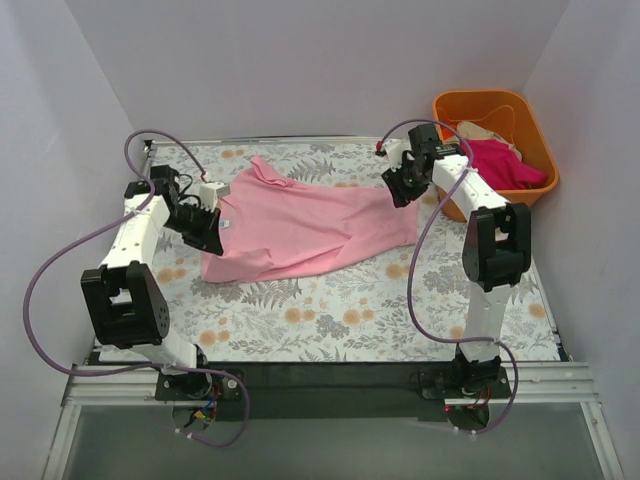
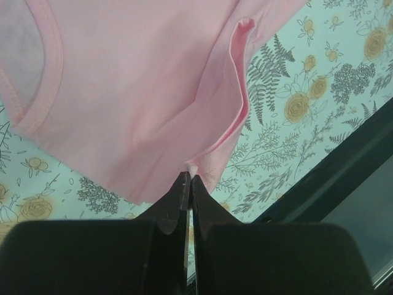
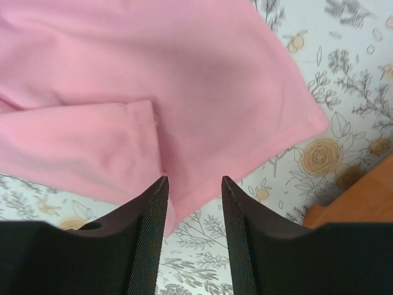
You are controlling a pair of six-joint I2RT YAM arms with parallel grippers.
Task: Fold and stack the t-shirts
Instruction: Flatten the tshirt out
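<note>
Left wrist view: the left pincer (image 2: 187, 179) is clenched on an edge fold of the light pink soft cloth t-shirt (image 2: 141, 92), which spreads ahead of its tips over the floral-patterned table (image 2: 307, 104). The right pincer (image 3: 194, 184) is released, jaws apart, with the shirt's hem beneath and ahead.

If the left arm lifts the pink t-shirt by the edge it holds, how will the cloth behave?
Likely floppy: the pink t-shirt lies in soft folds, so it should drape below where the left gripper pinches it. Probably light, since the cloth looks thin. Held at one edge only, it may bunch; the right gripper is open.
</note>
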